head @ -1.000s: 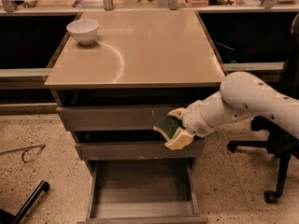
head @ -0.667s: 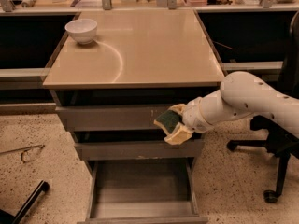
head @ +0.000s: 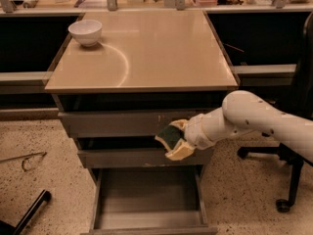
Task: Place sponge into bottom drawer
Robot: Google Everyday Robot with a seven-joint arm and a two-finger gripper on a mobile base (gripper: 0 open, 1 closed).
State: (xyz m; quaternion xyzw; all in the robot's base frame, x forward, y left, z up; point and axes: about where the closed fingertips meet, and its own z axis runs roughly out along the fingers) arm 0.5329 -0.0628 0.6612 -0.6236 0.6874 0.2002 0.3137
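My gripper (head: pixel 175 138) comes in from the right on a white arm and is shut on the sponge (head: pixel 168 135), whose dark green top faces left between the pale fingers. It hangs in front of the middle drawer front, above the right part of the bottom drawer (head: pixel 146 195). The bottom drawer is pulled out, and its plain grey floor shows nothing in it.
A white bowl (head: pixel 85 32) stands at the back left of the tan cabinet top (head: pixel 146 53). A black office chair base (head: pixel 288 180) is at the right. A thin metal object (head: pixel 27 160) and a dark bar (head: pixel 29 212) lie on the speckled floor at left.
The gripper with the sponge has moved slightly left and down in front of the drawers. Nothing else has moved.
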